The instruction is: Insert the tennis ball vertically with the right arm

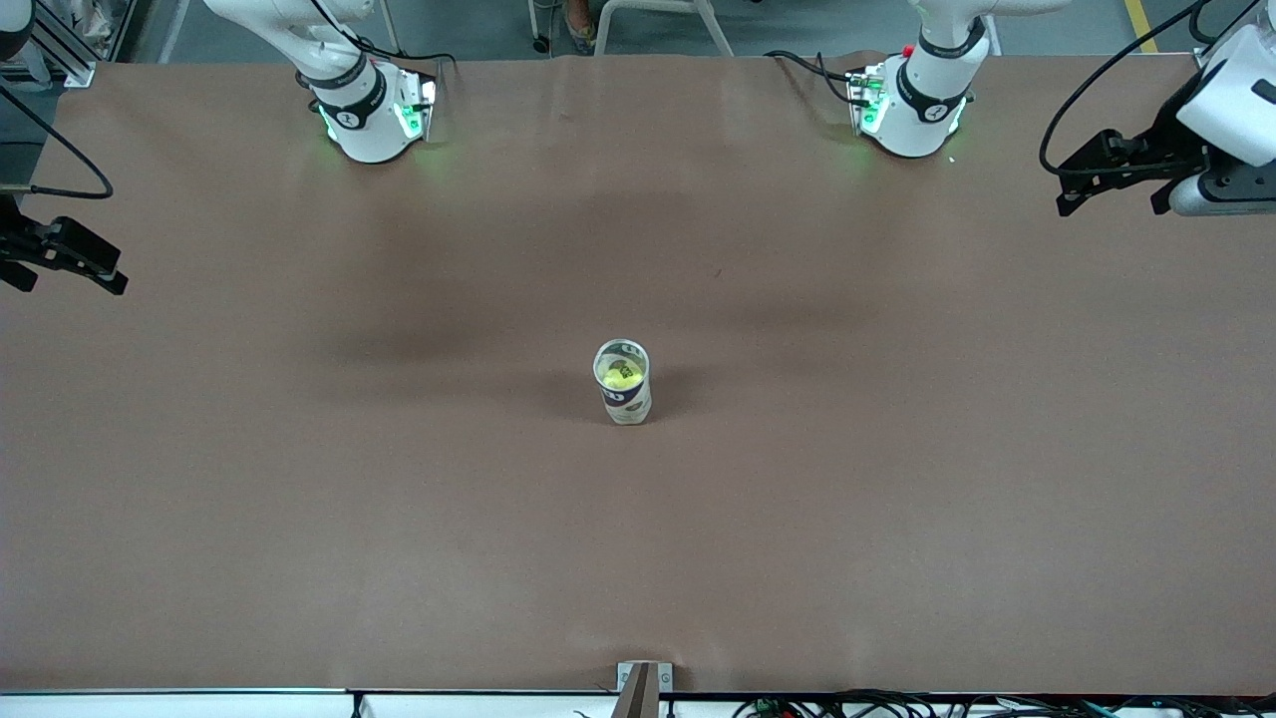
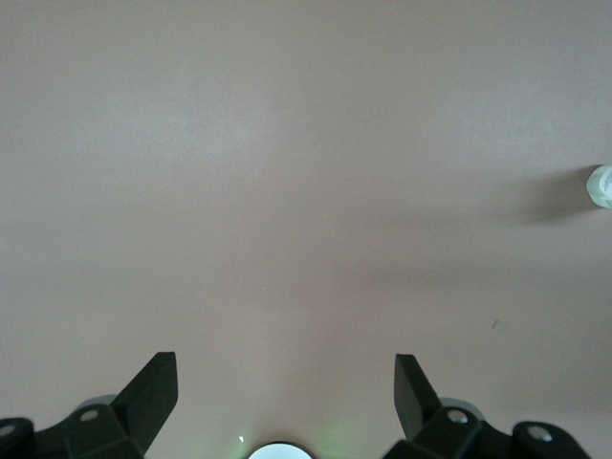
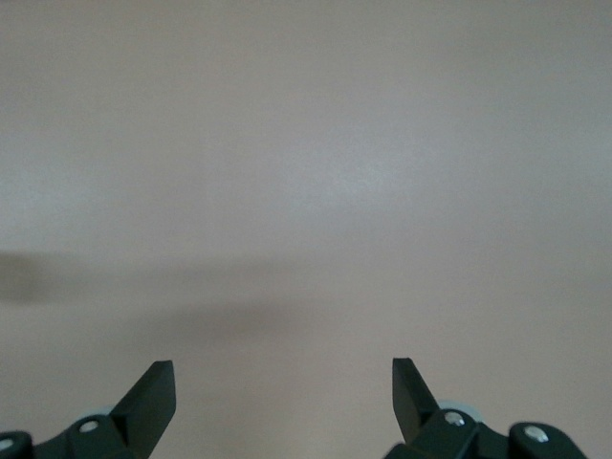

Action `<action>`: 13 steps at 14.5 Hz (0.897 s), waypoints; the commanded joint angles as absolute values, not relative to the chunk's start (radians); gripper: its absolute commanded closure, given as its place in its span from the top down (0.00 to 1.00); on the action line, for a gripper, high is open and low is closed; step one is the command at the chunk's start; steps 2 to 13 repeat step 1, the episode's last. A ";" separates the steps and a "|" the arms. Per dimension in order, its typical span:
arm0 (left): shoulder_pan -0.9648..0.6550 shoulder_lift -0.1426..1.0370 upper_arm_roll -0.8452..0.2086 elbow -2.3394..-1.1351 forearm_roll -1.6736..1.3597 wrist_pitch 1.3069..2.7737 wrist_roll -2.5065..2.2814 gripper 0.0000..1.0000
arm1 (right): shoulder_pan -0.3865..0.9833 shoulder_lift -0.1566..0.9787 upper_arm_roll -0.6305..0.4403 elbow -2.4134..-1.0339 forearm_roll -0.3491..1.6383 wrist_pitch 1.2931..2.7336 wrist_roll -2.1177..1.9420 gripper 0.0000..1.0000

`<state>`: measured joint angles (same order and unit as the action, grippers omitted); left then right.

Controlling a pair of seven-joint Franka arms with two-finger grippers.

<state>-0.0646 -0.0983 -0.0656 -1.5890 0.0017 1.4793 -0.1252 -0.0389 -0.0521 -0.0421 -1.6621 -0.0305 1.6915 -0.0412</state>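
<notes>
In the middle of the brown table (image 1: 299, 519) in the front view stands a see-through tube (image 1: 623, 384), upright, w/ the yellow tennis ball (image 1: 621, 376) already down inside it. The ball looks fuzzy and round; the tube is smooth clear plastic w/ a printed label. The right gripper (image 1: 60, 261) hangs over the right arm's end of the table, wide open and empty, well apart from the tube. The left gripper (image 1: 1112, 179) waits over the left arm's end, also open w/ nothing in it. In the left wrist view, black pointy fingers (image 2: 153, 392) stand apart over the bare table top, and the tube's rim peeks at the edge. In the right wrist view, the fingers (image 3: 153, 397) are spread, only bare table below. Job looks done, I think; best to keep the arm up and away so the tube isn't bumped.
</notes>
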 commanded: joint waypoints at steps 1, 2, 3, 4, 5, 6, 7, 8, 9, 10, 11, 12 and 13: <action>-0.069 -0.058 -0.067 -1.537 0.008 1.473 -0.127 1.00 | -0.038 -0.086 -0.041 -1.684 -0.017 1.704 -0.026 1.00; -0.069 -0.058 -0.067 -1.537 0.008 1.473 -0.127 1.00 | -0.038 -0.086 -0.041 -1.684 -0.017 1.704 -0.026 1.00; -0.069 -0.058 -0.067 -1.537 0.008 1.473 -0.127 1.00 | -0.038 -0.086 -0.041 -1.684 -0.017 1.704 -0.026 1.00; -0.069 -0.058 -0.067 -1.537 0.008 1.473 -0.127 1.00 | -0.038 -0.086 -0.041 -1.684 -0.017 1.704 -0.026 1.00; -0.069 -0.058 -0.067 -1.537 0.008 1.473 -0.127 1.00 | -0.038 -0.086 -0.041 -1.684 -0.017 1.704 -0.026 1.00; -0.069 -0.058 -0.067 -1.537 0.008 1.473 -0.127 1.00 | -0.038 -0.086 -0.041 -1.684 -0.017 1.704 -0.026 1.00; -0.069 -0.058 -0.067 -1.537 0.008 1.473 -0.127 1.00 | -0.038 -0.086 -0.041 -1.684 -0.017 1.704 -0.026 1.00; -0.069 -0.058 -0.067 -1.537 0.008 1.473 -0.127 1.00 | -0.038 -0.086 -0.041 -1.684 -0.017 1.704 -0.026 1.00; -0.069 -0.058 -0.067 -1.537 0.008 1.473 -0.127 1.00 | -0.038 -0.086 -0.041 -1.684 -0.017 1.704 -0.026 1.00; -0.069 -0.058 -0.067 -1.537 0.008 1.473 -0.127 1.00 | -0.038 -0.086 -0.041 -1.684 -0.017 1.704 -0.026 1.00; -0.069 -0.058 -0.067 -1.537 0.008 1.473 -0.127 1.00 | -0.038 -0.086 -0.041 -1.684 -0.017 1.704 -0.026 1.00; -0.069 -0.058 -0.067 -1.537 0.008 1.473 -0.127 1.00 | -0.038 -0.086 -0.041 -1.684 -0.017 1.704 -0.026 1.00; -0.069 -0.058 -0.067 -1.537 0.008 1.473 -0.127 1.00 | -0.038 -0.086 -0.041 -1.684 -0.017 1.704 -0.026 1.00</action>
